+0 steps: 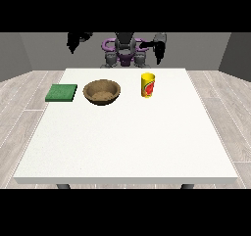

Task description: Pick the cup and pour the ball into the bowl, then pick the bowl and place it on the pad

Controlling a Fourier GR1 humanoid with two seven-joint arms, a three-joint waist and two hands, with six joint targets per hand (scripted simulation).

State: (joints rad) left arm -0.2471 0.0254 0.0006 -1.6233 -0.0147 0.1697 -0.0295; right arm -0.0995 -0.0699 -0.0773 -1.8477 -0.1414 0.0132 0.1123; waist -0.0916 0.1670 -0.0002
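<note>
Yellow cup (148, 85) upright beside wooden bowl (102, 92), green pad (62, 92).

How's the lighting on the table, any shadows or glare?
Front view: even, soft light, no glare on the white table; the wooden bowl is darker inside, and the yellow cup and green pad cast only faint shadows.

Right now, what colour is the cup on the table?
The cup is yellow with a red mark on its side, seen in the front view.

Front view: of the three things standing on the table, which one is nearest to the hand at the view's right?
The yellow cup. It stands just below the hand at the view's right, while the brown bowl and the green pad lie farther towards the view's left.
</note>
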